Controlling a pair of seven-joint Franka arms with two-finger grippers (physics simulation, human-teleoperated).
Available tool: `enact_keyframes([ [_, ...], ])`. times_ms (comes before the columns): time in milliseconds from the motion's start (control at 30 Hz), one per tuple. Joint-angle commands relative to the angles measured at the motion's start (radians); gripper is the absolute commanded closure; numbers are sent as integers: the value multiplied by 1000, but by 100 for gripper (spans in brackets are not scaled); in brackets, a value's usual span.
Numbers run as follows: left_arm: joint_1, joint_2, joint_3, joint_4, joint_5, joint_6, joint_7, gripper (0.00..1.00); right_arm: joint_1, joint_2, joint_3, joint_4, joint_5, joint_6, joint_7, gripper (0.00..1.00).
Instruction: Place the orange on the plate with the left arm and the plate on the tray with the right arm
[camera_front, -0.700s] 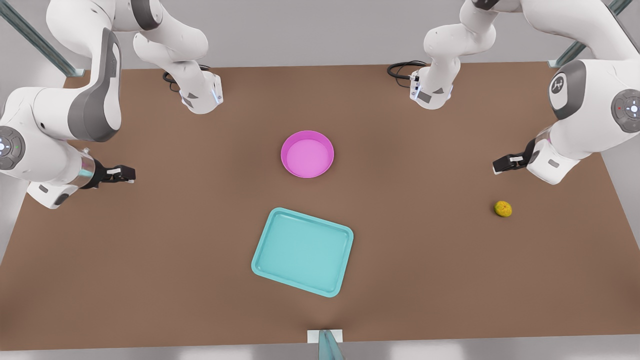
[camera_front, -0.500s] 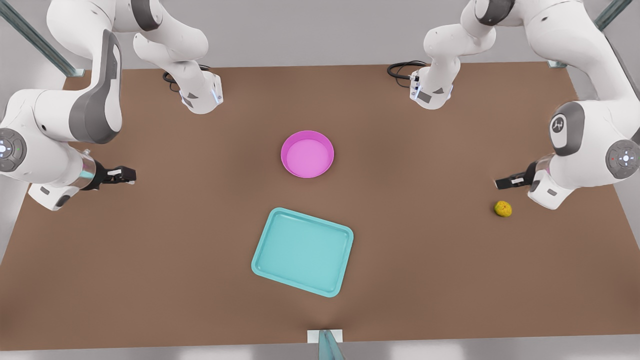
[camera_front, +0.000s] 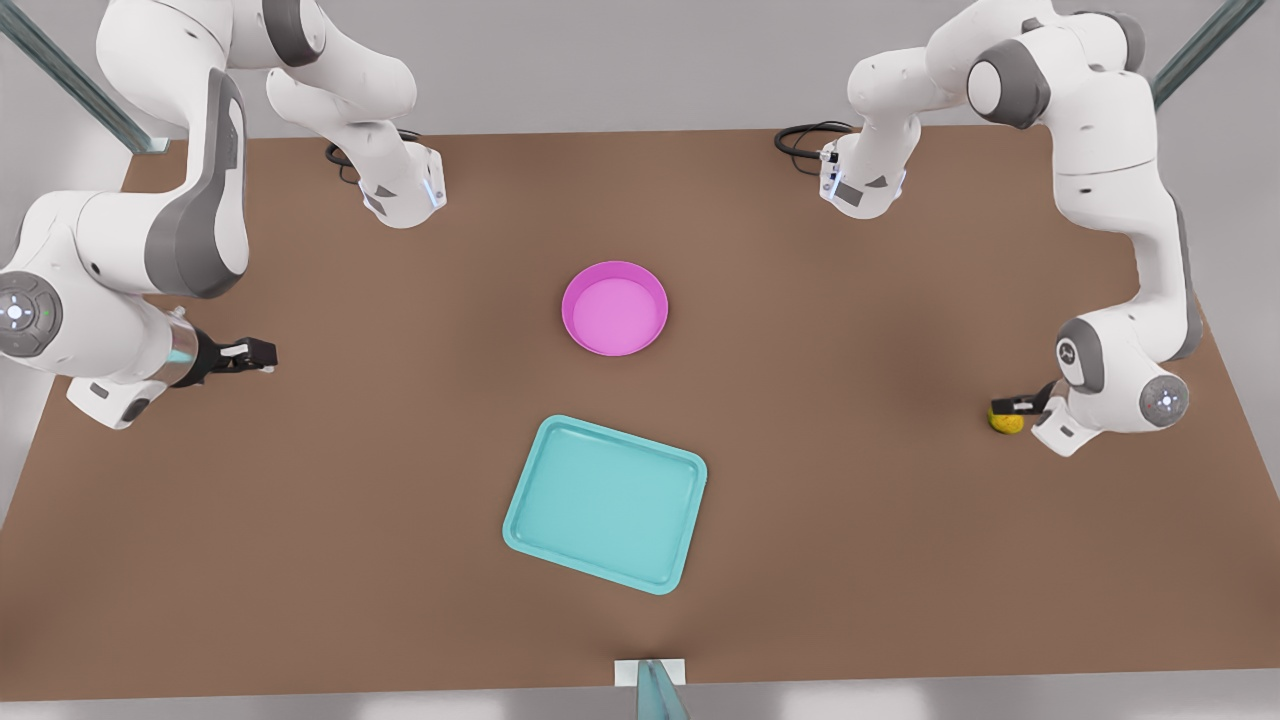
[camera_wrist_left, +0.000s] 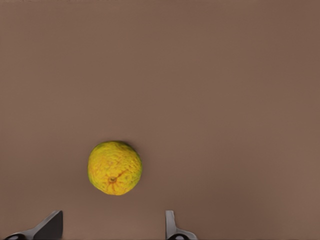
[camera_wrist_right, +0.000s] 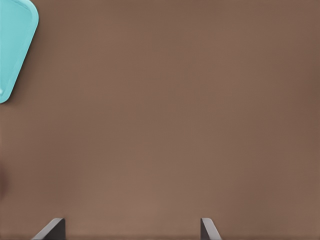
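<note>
Right end effector (camera_front: 262, 353): hovering over bare tabletop (camera_front: 400, 520) at the front view's left, fingers spread, holding nothing.
Plate (camera_front: 614, 308): sitting mid-tabletop, nothing in it.
Tray (camera_front: 604, 503): lying just in front of the plate, apart from it.
Orange (camera_front: 1005, 422): resting on the tabletop at the front view's right.
Left end effector (camera_front: 1012, 405): hanging directly above the orange, fingers (camera_wrist_left: 172, 227) spread, not gripping it.
</note>
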Motion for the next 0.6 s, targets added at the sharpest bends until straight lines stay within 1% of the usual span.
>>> enact_keyframes([
  [0, 0, 19, 1, 0, -6, 117, 336, 0, 0, -1, 0, 1, 3, 0, -14, 0],
  [67, 0, 40, 2, 0, -6, 146, 328, 0, 0, -1, 0, -1, 6, 0, -14, 0],
  [167, 1, 77, 1, 0, -5, 138, 326, 0, -1, 7, 0, 1, 7, 0, -14, 0],
  [567, 11, 124, 11, 1, 0, 147, 326, 0, -1, 10, 0, 1, 7, 0, -14, 0],
])
